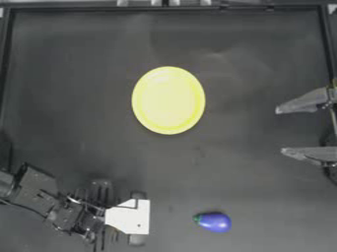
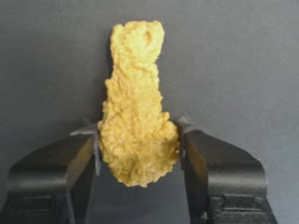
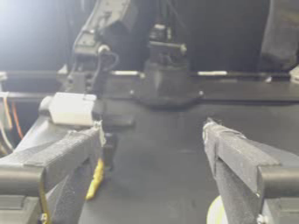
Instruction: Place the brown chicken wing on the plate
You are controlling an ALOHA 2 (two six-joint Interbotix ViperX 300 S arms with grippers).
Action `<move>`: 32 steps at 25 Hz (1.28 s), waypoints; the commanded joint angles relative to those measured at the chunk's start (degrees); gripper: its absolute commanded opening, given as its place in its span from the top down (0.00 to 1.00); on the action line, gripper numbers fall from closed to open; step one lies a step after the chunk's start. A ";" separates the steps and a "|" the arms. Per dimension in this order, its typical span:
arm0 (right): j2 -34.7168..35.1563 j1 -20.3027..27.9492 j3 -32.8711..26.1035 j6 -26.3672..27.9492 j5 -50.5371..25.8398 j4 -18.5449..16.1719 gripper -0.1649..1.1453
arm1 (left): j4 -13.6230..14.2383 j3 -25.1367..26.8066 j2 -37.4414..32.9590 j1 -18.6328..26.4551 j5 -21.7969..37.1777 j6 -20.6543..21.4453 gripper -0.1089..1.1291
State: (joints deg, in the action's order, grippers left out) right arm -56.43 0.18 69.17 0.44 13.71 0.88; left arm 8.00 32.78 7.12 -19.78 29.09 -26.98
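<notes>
Golden-brown and rough with breading, the brown chicken wing [image 2: 137,118] sits clamped between my left jaws — both pads press its thick lower end, and its narrow end points away from me over the dark table [image 1: 79,74]. From above, my left gripper [image 1: 135,216] is near the table's bottom edge, towards the left corner, and its body hides the wing there. So I judge the grasp made and the carrying step next. The plate [image 1: 168,100] lies well apart, about the table's middle, bare and yellow. The purple eggplant [image 1: 214,222] rests near the bottom edge, just right of my gripper — I should lift before swinging so I clear it. My right gripper [image 1: 283,130] waits at the right edge, jaws spread wide, holding nothing
</notes>
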 commanded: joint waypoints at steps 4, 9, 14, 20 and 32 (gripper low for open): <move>0.44 0.00 -0.18 0.70 0.53 0.18 0.12 | 2.29 -0.70 -9.32 2.29 -1.32 0.44 0.78; 0.62 -0.09 0.26 0.79 1.41 0.18 0.12 | 6.68 -0.62 -13.54 6.94 -0.97 2.20 0.78; 0.70 0.00 0.26 0.70 1.41 0.18 0.12 | 7.03 -0.62 -17.14 14.41 -0.88 9.05 0.78; 0.79 0.00 0.70 1.05 1.76 0.18 0.12 | 6.86 -0.97 -17.40 23.12 -1.32 17.49 0.78; 1.85 0.00 1.23 0.97 3.34 1.05 0.12 | 2.29 -5.89 -10.81 34.19 -4.83 31.20 0.77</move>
State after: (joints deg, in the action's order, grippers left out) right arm -55.20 0.18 71.19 1.41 16.61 1.76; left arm 11.25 29.36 -3.25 13.71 24.79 2.90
